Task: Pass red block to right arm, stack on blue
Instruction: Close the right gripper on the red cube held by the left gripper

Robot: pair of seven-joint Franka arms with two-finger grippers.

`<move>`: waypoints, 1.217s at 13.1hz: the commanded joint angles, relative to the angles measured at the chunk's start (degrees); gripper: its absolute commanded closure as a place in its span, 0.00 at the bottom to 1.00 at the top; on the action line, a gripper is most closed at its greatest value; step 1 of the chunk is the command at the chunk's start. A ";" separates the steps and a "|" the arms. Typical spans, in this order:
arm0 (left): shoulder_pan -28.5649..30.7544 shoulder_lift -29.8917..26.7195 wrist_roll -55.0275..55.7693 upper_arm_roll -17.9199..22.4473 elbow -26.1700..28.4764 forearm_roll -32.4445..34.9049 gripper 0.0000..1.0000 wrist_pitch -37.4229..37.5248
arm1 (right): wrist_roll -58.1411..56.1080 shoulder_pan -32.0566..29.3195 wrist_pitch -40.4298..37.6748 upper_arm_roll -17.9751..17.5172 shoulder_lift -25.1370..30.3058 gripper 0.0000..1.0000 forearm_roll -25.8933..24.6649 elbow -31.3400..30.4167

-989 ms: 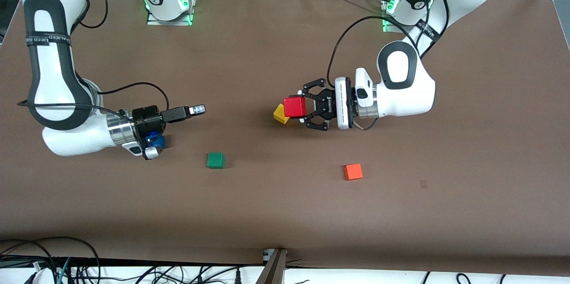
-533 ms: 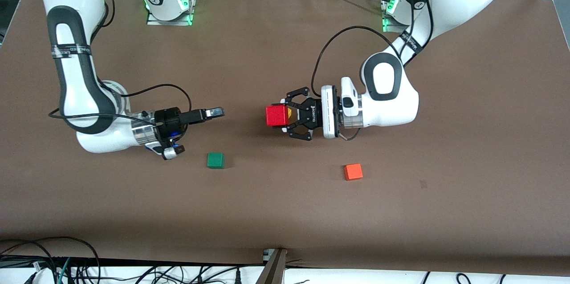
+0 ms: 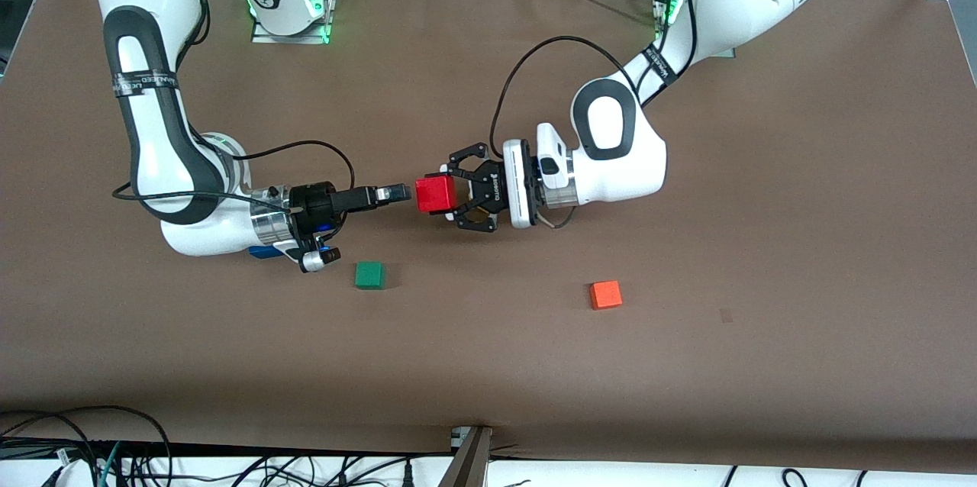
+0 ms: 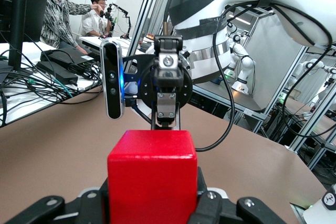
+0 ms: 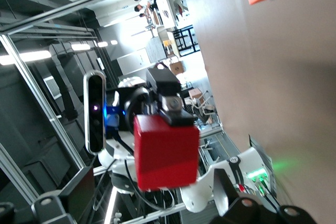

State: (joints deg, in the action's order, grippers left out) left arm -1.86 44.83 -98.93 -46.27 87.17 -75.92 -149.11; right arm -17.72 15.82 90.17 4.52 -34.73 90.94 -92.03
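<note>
Mid-air handover at centre frame of the front view. The left gripper, reaching in from the upper right, is clenched on the red block and holds it above the tabletop. The right gripper, coming from the left of the frame, has its slim fingers spread wide, their tips just beside the block but not yet around it.

Risks, as judged from here: if the right gripper's fingers meet a block face instead of straddling it, the block could be pushed askew in the left gripper's hold. Should the left gripper let go before the right one closes, the block would drop to the tabletop.

The blue cube shows only as a sliver under the right wrist, low left of centre. The green cube and orange cube lie lower in the frame, so stacking on the wrong one is possible.
</note>
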 commanded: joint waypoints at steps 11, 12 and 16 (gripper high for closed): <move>-3.06 3.68 -2.06 0.66 -5.70 -2.92 1.00 -0.48 | -2.31 1.67 5.72 -1.27 1.25 0.59 4.95 -3.60; -3.06 3.68 -2.06 0.66 -5.70 -2.92 1.00 -0.48 | -2.32 1.41 5.55 -1.18 1.25 0.75 4.95 -3.51; -3.06 3.68 -2.05 0.66 -5.52 -6.24 0.72 -0.48 | -2.23 1.05 5.11 -1.10 1.42 1.00 4.95 -3.42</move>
State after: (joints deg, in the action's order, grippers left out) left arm -3.93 47.84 -99.47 -45.89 83.17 -77.52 -149.18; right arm -18.45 17.39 95.11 3.67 -34.75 94.81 -93.89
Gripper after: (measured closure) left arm 0.441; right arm 0.423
